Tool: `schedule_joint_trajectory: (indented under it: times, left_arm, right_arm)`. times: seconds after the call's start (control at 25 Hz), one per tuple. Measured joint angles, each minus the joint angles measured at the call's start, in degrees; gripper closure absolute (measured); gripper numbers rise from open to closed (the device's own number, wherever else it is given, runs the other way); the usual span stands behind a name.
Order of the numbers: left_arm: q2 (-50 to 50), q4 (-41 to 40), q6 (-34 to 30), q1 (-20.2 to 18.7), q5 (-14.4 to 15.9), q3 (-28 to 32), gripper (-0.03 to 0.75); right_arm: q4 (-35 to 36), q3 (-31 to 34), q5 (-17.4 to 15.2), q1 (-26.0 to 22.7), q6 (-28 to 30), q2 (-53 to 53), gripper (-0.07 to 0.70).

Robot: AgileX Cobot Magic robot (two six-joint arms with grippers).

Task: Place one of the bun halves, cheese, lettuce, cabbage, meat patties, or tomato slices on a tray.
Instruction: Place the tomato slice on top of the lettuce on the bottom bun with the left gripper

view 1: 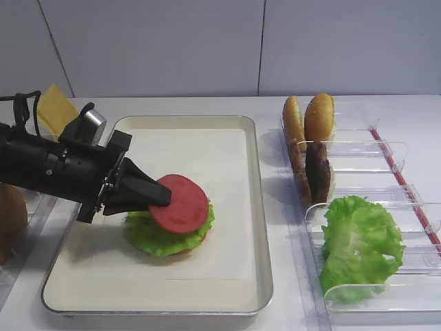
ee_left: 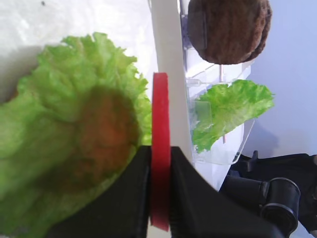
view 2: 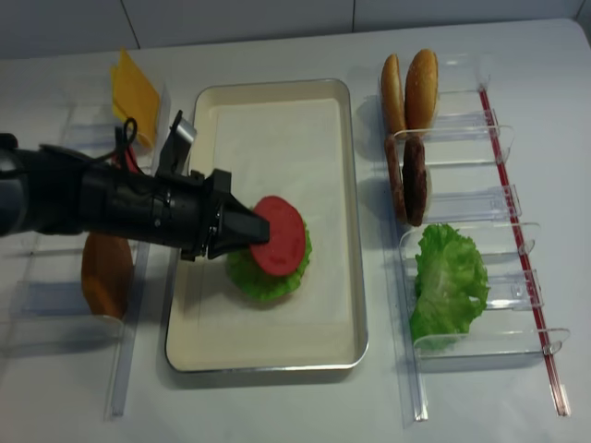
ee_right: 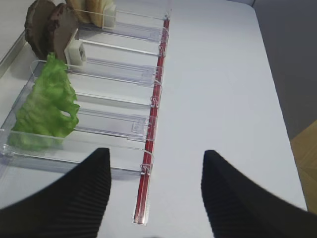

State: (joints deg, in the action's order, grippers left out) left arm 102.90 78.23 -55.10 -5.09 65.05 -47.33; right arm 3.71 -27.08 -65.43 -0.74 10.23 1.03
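Exterior high: tray (view 1: 258, 207) with lettuce (view 1: 162, 238), perhaps over bun; left claw (view 1: 164, 194) clenched on tomato slice (view 1: 182, 203).

left gripper (view 2: 247, 228) clamps tomato slice (view 2: 280, 246); over lettuce (view 2: 263, 275) | on tray (view 2: 277, 358)

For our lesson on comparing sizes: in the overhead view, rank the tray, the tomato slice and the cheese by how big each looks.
1. Tray, plainly largest.
2. Tomato slice and cheese look much alike; the cheese stands tilted in its rack, so I leave those two unranked.
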Motion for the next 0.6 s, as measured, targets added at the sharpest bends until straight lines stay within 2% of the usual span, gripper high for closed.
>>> schedule_joint_trajectory:
  times: [0.24,0.6]
  left_arm:
    - [1.3,0.1,0.0,0.0,-0.1,-0.3,0.646]
    - [1.4,-0.2,1.2,0.0,-2.1,-0.3,0.646]
  right_arm:
    - [0.0,0.0,0.0,0.0,0.0,0.0,0.227]
    - [0.0,0.0,0.0,0.0,0.0,0.0,0.227]
